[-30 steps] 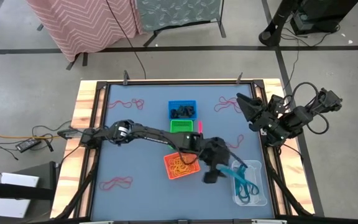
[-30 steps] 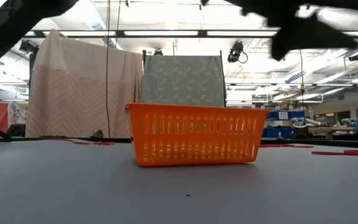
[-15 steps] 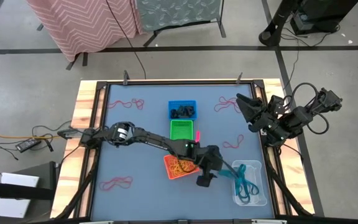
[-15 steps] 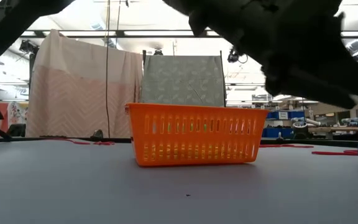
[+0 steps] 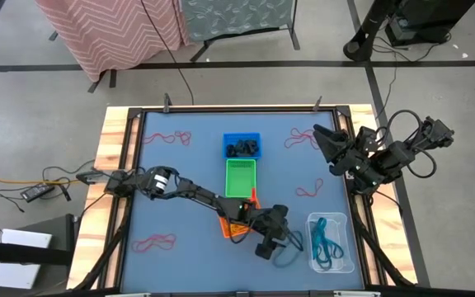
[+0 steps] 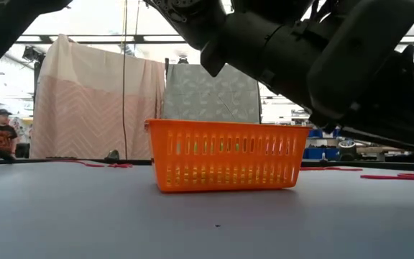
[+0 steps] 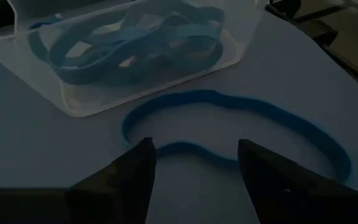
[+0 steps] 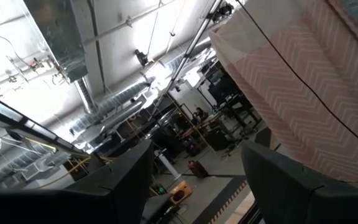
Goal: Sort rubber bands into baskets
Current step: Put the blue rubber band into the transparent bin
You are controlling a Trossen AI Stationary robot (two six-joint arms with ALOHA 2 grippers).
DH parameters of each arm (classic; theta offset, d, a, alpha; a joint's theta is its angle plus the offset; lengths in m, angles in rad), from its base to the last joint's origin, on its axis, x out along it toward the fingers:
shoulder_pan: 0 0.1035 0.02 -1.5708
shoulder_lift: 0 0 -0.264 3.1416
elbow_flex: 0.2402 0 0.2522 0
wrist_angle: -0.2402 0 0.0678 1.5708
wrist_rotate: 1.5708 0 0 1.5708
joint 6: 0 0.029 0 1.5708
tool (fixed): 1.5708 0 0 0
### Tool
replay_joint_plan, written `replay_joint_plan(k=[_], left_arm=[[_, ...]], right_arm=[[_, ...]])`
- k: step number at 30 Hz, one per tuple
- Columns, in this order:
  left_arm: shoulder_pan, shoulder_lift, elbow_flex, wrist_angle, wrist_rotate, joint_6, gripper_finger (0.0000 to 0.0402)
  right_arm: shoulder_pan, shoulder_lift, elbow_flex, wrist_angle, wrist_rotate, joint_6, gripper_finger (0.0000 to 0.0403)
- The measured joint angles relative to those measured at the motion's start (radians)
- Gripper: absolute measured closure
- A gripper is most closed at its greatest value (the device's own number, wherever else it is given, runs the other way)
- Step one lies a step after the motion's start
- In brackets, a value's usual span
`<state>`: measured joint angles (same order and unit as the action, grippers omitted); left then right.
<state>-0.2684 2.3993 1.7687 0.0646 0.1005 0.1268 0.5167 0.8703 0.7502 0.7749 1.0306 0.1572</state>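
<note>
— Left claw (image 7: 194, 163)?
— Spread wide, gripping nothing, poised just over a teal band (image 7: 241, 118) lying flat on the surface (image 5: 180, 190) beside the clear tub (image 5: 331, 243).
— Right claw (image 5: 326, 142)?
— Parked well away from that tub, parted, empty.
— Orange basket (image 5: 228, 224)?
— Near the tub, opposite side of the band.

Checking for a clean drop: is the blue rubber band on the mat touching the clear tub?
Apart. The left wrist view shows the blue rubber band lying on the mat beside the clear tub, with bare mat between them.
</note>
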Motion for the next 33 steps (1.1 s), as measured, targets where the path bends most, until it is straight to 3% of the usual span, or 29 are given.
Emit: replay_joint_plan(k=[7,13,18,25,30,33], left_arm=[[-0.015,0.0,-0.002,0.03,-0.002,-0.026,0.0173],[-0.021,0.022,-0.002,0.024,-0.001,-0.362,0.0173],[-0.039,0.025,-0.002,0.035,-0.058,-0.477,0.0173],[-0.073,0.026,-0.002,0.02,-0.22,-0.468,0.0173],[-0.112,0.026,-0.002,-0.005,-0.382,-0.331,0.0177],[-0.129,0.026,-0.002,-0.006,-0.413,-0.27,0.0184]], right_arm=[[0.0,0.001,0.0,-0.022,0.0,0.008,0.0147],[0.0,0.003,0.0,-0.023,0.001,0.008,0.0147],[0.0,0.007,0.0,-0.028,0.001,0.008,0.0147],[0.0,0.013,0.0,-0.031,0.028,0.008,0.0147],[0.0,0.014,0.0,-0.031,0.035,0.013,0.0147],[0.0,0.014,0.0,-0.035,0.046,0.027,0.0147]])
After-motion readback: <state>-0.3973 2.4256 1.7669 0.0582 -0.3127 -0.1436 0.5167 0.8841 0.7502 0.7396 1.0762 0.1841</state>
